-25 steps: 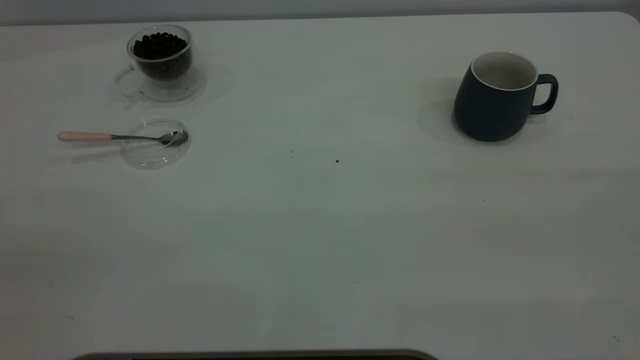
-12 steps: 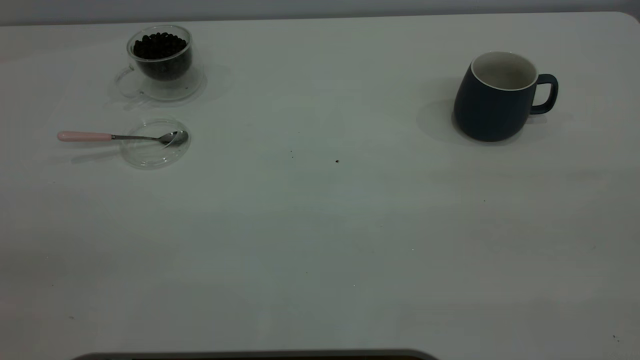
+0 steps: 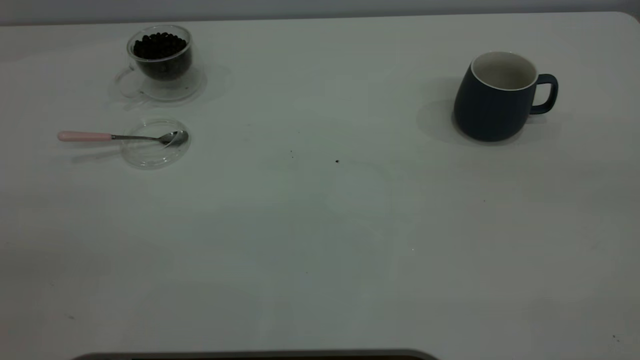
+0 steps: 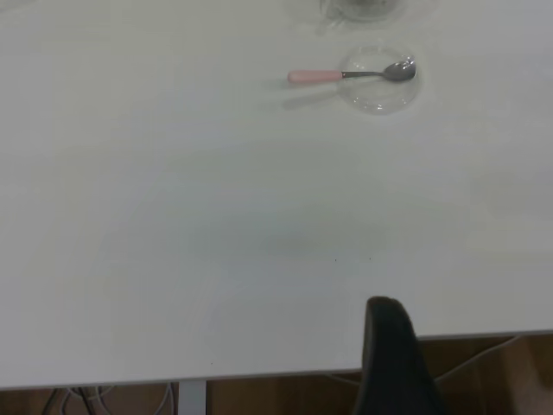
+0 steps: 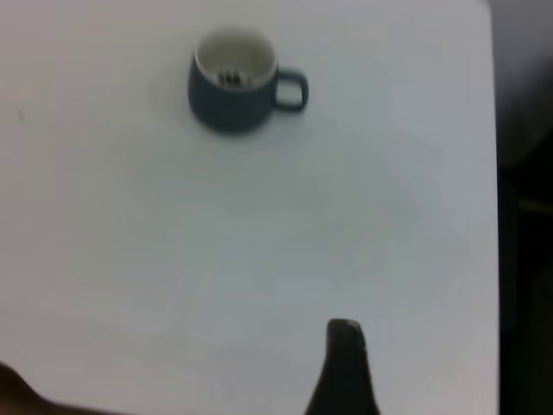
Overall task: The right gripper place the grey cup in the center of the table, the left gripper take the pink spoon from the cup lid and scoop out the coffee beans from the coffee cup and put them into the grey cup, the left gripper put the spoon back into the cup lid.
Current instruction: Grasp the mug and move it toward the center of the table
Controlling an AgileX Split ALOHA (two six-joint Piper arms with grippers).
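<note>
Grey cup [image 3: 492, 107] sits upright at the far right of the table [image 3: 320, 240], handle pointing right, well apart from everything else; nothing is touching it. In the right wrist view the cup [image 5: 233, 86] is far off, with something dark low inside it that I can't identify. Pink spoon [image 3: 122, 136] lies on the left side, bowl resting in the cup lid [image 3: 155, 150], pink handle sticking out past the rim to the left. Just behind the lid is the coffee cup [image 3: 160, 60] on its saucer, coffee beans [image 3: 159, 45] heaped to near the rim. Left gripper [image 4: 389, 354]: only one dark tip shows at the table's near edge, well away from the spoon [image 4: 350, 75]; can't tell whether it is spread or pressed together. Right gripper [image 5: 344, 367]: same, one dark tip, far from the cup, state unclear.
</note>
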